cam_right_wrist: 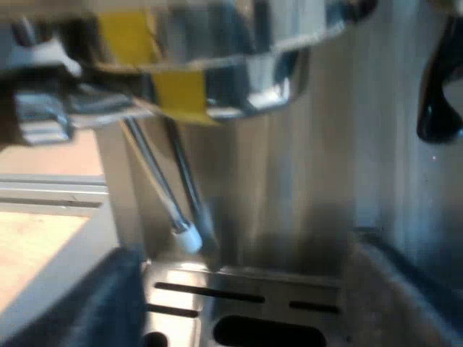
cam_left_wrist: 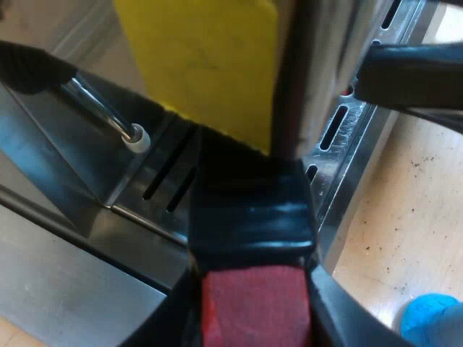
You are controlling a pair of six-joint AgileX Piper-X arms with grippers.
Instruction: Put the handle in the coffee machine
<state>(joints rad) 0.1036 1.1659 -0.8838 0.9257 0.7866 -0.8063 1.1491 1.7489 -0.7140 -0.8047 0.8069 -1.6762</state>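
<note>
The holder's dark handle [cam_left_wrist: 253,217] with its red end [cam_left_wrist: 255,307] points up toward the machine's front, under a yellow tape patch [cam_left_wrist: 202,65]. My left gripper [cam_left_wrist: 253,318] is shut on the handle near the red end, one black finger [cam_left_wrist: 163,325] on each side. The holder's metal head is just under the brew head. My right gripper [cam_right_wrist: 253,318] hangs open over the drip tray [cam_right_wrist: 246,296], facing the machine's metal front [cam_right_wrist: 304,195], with nothing between its dark fingers [cam_right_wrist: 108,303]. Above it is the brew head [cam_right_wrist: 217,79] with yellow tape [cam_right_wrist: 181,94].
A steam wand with a white tip [cam_left_wrist: 134,137] [cam_right_wrist: 187,237] slants down over the slotted drip tray [cam_left_wrist: 340,166]. A blue tamper [cam_left_wrist: 434,322] stands on the wooden table by the tray. A black part [cam_left_wrist: 412,72] juts over the tray's edge. A black knob [cam_right_wrist: 441,87] sits on the machine's front.
</note>
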